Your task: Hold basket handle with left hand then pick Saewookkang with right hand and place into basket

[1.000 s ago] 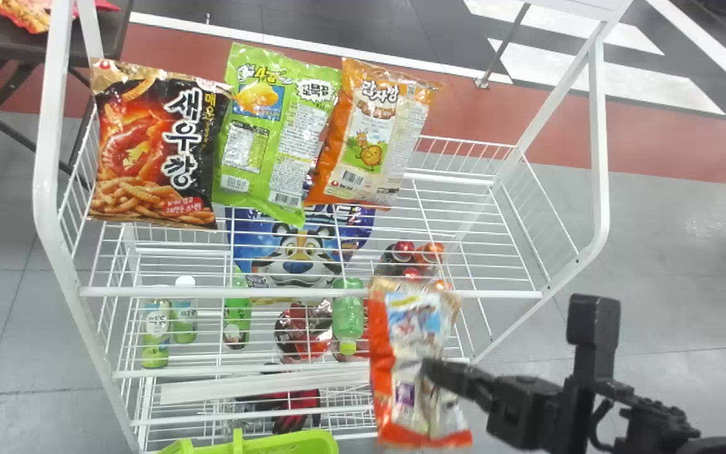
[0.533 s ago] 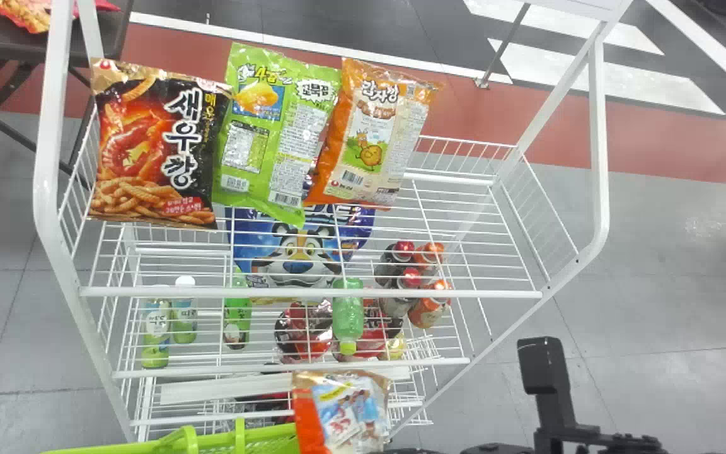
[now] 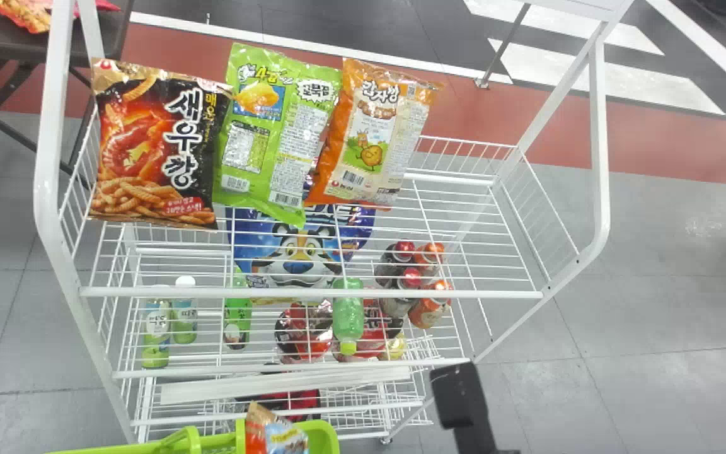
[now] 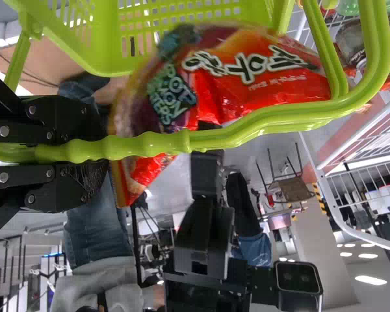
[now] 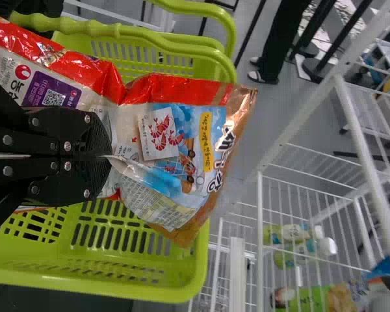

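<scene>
One snag risk is noted: the Saewookkang [image 5: 208,143], pinched by the right gripper [image 5: 109,156] over the near-left basket [image 5: 182,279], may be caught on the handle [image 4: 260,123], clamped by the left gripper [image 4: 97,151], if lowered too close.

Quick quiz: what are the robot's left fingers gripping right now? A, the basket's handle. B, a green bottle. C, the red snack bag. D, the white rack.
A: the left wrist view shows the left fingers closed from both sides on the basket's green handle.
</scene>
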Robot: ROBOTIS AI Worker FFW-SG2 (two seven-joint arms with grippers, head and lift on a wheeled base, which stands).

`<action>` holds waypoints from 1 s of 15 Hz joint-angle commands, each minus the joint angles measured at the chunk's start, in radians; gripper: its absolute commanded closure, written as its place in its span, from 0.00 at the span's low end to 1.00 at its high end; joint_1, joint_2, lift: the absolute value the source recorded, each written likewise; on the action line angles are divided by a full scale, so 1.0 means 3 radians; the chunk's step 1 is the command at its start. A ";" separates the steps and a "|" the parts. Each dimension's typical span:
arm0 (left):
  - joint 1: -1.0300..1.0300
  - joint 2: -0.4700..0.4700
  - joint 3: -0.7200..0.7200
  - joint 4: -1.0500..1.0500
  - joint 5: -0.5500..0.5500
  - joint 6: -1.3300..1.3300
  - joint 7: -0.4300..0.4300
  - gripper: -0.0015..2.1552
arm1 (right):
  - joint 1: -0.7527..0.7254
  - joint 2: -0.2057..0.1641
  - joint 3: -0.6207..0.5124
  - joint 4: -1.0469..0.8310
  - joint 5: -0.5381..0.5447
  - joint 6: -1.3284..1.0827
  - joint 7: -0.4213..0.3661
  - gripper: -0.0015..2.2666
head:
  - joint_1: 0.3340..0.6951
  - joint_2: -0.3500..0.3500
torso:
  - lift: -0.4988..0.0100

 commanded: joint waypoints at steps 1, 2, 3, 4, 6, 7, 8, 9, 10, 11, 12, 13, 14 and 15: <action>0.0000 0.0004 -0.0008 -0.0008 0.0004 0.0013 -0.0010 0.85 | 0.0003 -0.0037 0.0155 0.0079 0.0094 0.0058 -0.0049 0.99 | 1.00 0.00 | 0.94; 0.0005 0.0004 -0.0008 -0.0013 0.0004 0.0023 -0.0016 0.85 | -0.0002 -0.0058 0.0196 0.0120 0.0140 0.0058 -0.0075 0.99 | 1.00 0.00 | 0.94; 0.0015 0.0004 -0.0008 -0.0018 0.0004 0.0023 -0.0021 0.85 | -0.0013 -0.0058 0.0237 0.0197 0.0221 0.0058 -0.0085 0.99 | 1.00 0.00 | 0.94; 0.0021 0.0009 -0.0008 -0.0018 0.0004 0.0023 -0.0021 0.85 | -0.0043 -0.0073 0.0278 0.0299 0.0257 0.0058 -0.0090 0.99 | 1.00 0.00 | 0.94; 0.0036 0.0009 -0.0013 -0.0028 0.0004 0.0023 -0.0031 0.85 | -0.0069 -0.0134 0.0406 0.0514 0.0329 -0.0072 -0.0106 0.99 | 1.00 0.00 | 0.94; 0.0041 0.0009 -0.0013 -0.0033 0.0004 0.0023 -0.0031 0.85 | -0.0100 -0.0139 0.0467 0.0621 0.0375 -0.0184 -0.0106 0.99 | 1.00 0.00 | 0.94; 0.0051 0.0014 -0.0018 -0.0043 0.0004 0.0023 -0.0031 0.85 | -0.0115 -0.0145 0.0518 0.0708 0.0390 -0.0358 -0.0101 0.99 | 1.00 0.00 | 0.94; 0.0067 0.0019 -0.0018 -0.0054 0.0004 0.0023 -0.0036 0.85 | -0.0151 -0.0150 0.0544 0.0764 0.0390 -0.0378 -0.0080 0.98 | 1.00 0.00 | 0.94; 0.0082 0.0019 -0.0018 -0.0069 0.0004 0.0023 -0.0036 0.85 | -0.0171 -0.0155 0.0549 0.0800 0.0395 -0.0419 -0.0019 0.79 | 1.00 0.00 | 0.94; 0.0092 0.0024 -0.0018 -0.0074 0.0004 0.0023 -0.0036 0.85 | -0.0181 -0.0160 0.0554 0.0800 0.0416 -0.0450 0.0017 0.46 | 1.00 0.00 | 0.94; 0.0097 0.0024 -0.0018 -0.0079 0.0004 0.0023 -0.0036 0.85 | -0.0197 -0.0170 0.0539 0.0790 0.0426 -0.0470 0.0084 0.00 | 1.00 0.00 | 0.94; 0.0107 0.0029 -0.0018 -0.0089 0.0004 0.0023 -0.0041 0.85 | -0.0202 -0.0170 0.0488 0.0744 0.0426 -0.0460 0.0114 0.00 | 1.00 0.00 | 0.94; 0.0113 0.0029 -0.0018 -0.0100 0.0004 0.0013 -0.0041 0.85 | -0.0197 -0.0170 0.0421 0.0677 0.0421 -0.0450 0.0135 0.00 | 1.00 0.00 | 0.94; 0.0113 0.0029 -0.0018 -0.0100 0.0004 0.0013 -0.0046 0.85 | -0.0187 -0.0165 0.0350 0.0626 0.0416 -0.0450 0.0176 0.02 | 1.00 0.00 | 0.94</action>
